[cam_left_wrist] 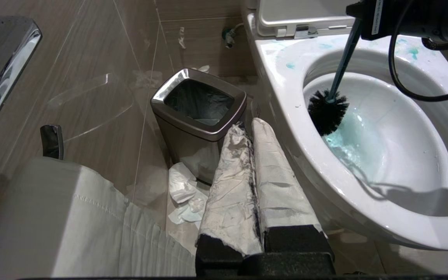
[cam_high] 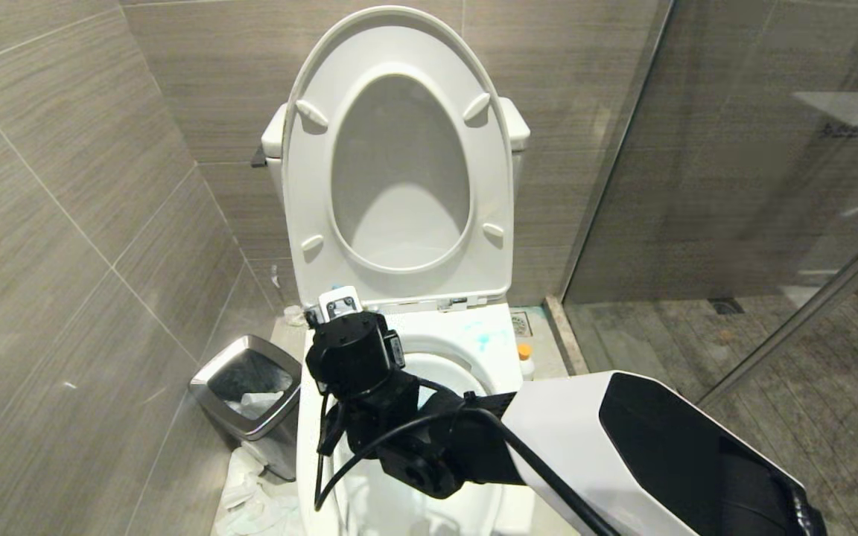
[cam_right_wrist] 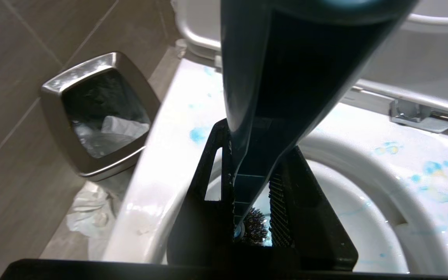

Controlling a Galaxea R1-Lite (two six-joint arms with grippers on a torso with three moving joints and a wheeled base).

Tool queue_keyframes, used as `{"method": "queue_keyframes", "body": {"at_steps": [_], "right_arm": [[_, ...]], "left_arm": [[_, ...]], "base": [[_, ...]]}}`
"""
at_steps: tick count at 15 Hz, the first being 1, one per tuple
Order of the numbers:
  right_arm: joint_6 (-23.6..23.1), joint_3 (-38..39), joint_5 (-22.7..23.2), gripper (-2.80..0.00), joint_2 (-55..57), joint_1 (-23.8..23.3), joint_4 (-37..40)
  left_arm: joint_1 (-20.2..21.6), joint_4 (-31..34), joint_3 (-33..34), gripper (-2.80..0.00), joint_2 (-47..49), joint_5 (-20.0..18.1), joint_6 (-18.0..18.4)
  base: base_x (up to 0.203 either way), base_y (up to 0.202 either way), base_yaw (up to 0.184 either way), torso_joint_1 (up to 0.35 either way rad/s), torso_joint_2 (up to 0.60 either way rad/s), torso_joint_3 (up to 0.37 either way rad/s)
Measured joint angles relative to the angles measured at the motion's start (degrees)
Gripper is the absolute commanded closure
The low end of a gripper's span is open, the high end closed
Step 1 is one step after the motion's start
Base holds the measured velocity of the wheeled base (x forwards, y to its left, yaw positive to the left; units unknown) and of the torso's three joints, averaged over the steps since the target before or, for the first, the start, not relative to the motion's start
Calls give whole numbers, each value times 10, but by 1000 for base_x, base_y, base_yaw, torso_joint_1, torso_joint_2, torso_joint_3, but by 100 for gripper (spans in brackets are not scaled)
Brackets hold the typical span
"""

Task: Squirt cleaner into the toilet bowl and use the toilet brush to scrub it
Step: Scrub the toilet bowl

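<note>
Clearly the scrub step is in hand. The right gripper is clamped on the long slim slate-blue handle of the toilet brush, jaws pinching it from both sides, w/ the black bristle head down inside the large white glossy ceramic toilet bowl, touching the inner wall on the side nearest the small steel waste bin. Light blue liquid pools in the basin below the bristles, and blue splashes dot the rim near the hinges, so I judge the squirt step done. The small white plastic cleaner bottle w/ orange cap stands on the floor just beside the bowl, apart from both arms. Seat and lid are up against the tank.

The left gripper hangs idle beside the bowl, its wrapped fingers pressed together, holding nothing.

Next move, as I read it: sweep the bristles round the wall & under the rim, keeping the head low in the basin so blue liquid doesn't flick out. The grip needs to stay firm, since the handle is slim and could twist.
</note>
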Motion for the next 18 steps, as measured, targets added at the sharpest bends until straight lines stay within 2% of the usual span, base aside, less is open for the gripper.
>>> {"method": "queue_keyframes", "body": {"at_steps": [10,13,18], "right_arm": [[-29,-6,0,0,-3,-70,-12],[-31,56,4,0,-32,-75,-12],[-31,217,9,0,-115,-70,-35]], "left_arm": [[0,0,0,0,0,0,0],[0,0,0,0,0,0,0],[0,0,0,0,0,0,0]], "base": [[0,0,0,0,0,0],[0,0,0,0,0,0],[0,0,0,0,0,0]]}}
